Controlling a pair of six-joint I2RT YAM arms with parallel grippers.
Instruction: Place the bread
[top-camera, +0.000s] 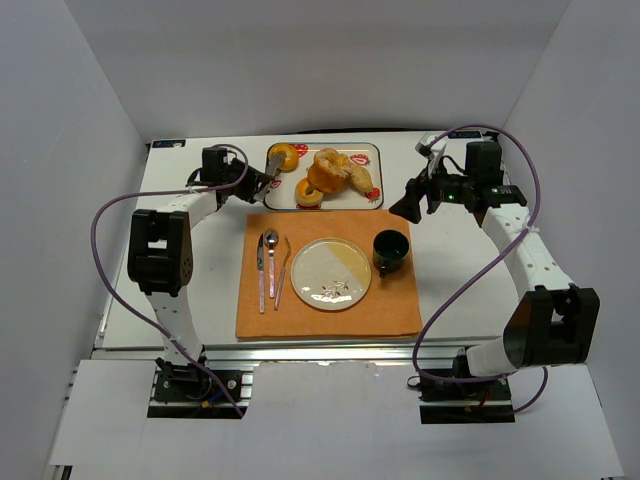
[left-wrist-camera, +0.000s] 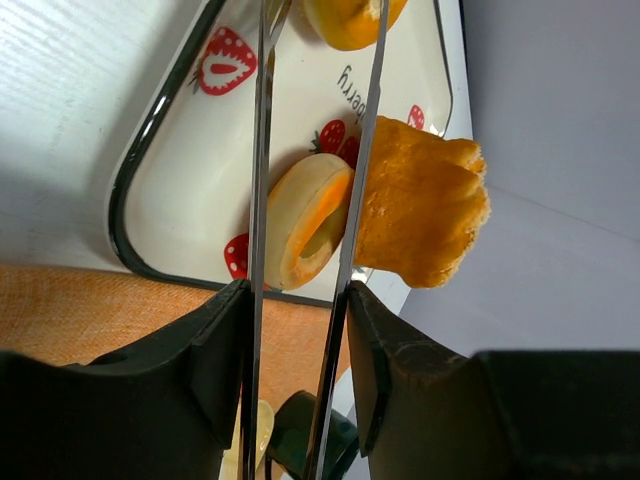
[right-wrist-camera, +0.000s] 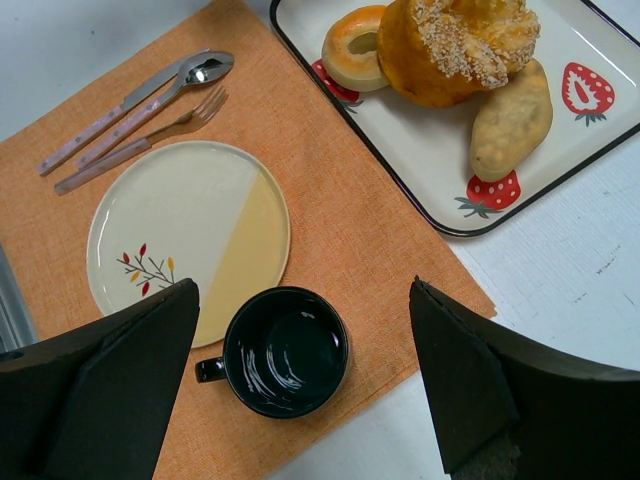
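Though two rings lie on one tray, one is the bread.

Bread: cut off by top edge of left wrist view; rest unseen. Left gripper: fingertips run past same edge. Cup: mostly hidden behind finger bases. Tray: far end outside right wrist view. Gripper-to-bread contact in top view: too small to tell.

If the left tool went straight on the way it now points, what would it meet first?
Probably the bread, the golden ring lying at the tips of the left tool. In the wrist view the paler ring shows inside the tool's gap, but it seems to lie lower down. Depth is unclear.
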